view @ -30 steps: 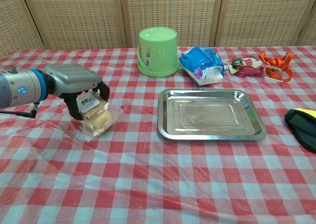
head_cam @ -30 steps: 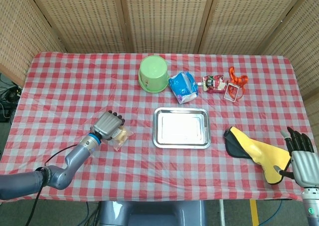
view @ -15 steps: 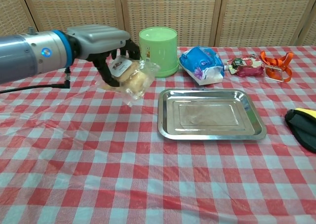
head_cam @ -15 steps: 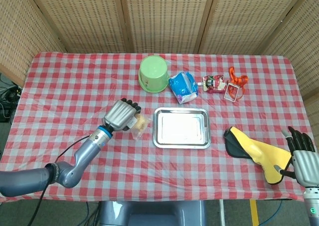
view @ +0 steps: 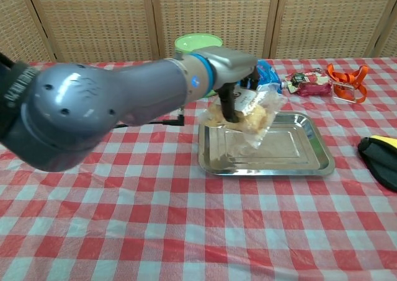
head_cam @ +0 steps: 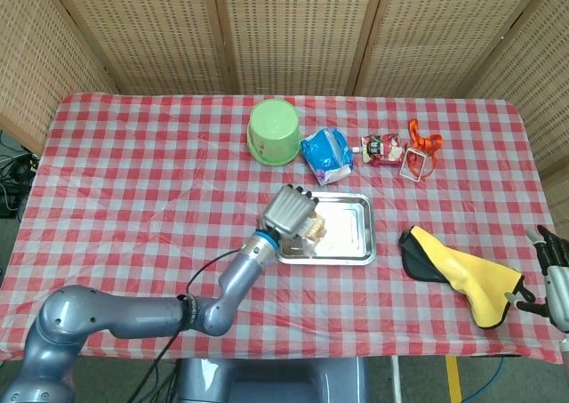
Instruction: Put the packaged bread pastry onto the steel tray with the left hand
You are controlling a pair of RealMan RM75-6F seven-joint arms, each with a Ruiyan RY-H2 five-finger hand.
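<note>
The pastry (view: 248, 116), a golden bun in a clear wrapper, hangs in the air over the left half of the tray (view: 313, 163). In the chest view its long axis slants, the upper end near the fingers and the loose lower end of the wrapper pointing down toward the tray floor; whether that tip touches the steel cannot be told. The left hand (view: 232, 76) grips the upper part of the packet, dark fingers (view: 228, 104) curled down around it, the back of the hand facing up. The left arm reaches in from the lower left, across the red checked worktop (view: 124, 219), and fills much of the chest view. The head view, from above, shows the left hand (head_cam: 289, 212) over the tray's (head_cam: 360, 253) left edge, with only a sliver of the pastry (head_cam: 316, 229) peeking out beside it. That view also shows the right hand (head_cam: 556, 274) at the far right edge of the worktop, fingers apart and holding nothing, just beside a yellow and black cloth (head_cam: 458, 270). Behind the tray stand an upturned green bucket (head_cam: 274, 130), a blue packet (head_cam: 329, 154), a small snack pouch (head_cam: 384, 148) and an orange clip (head_cam: 420, 147).
</note>
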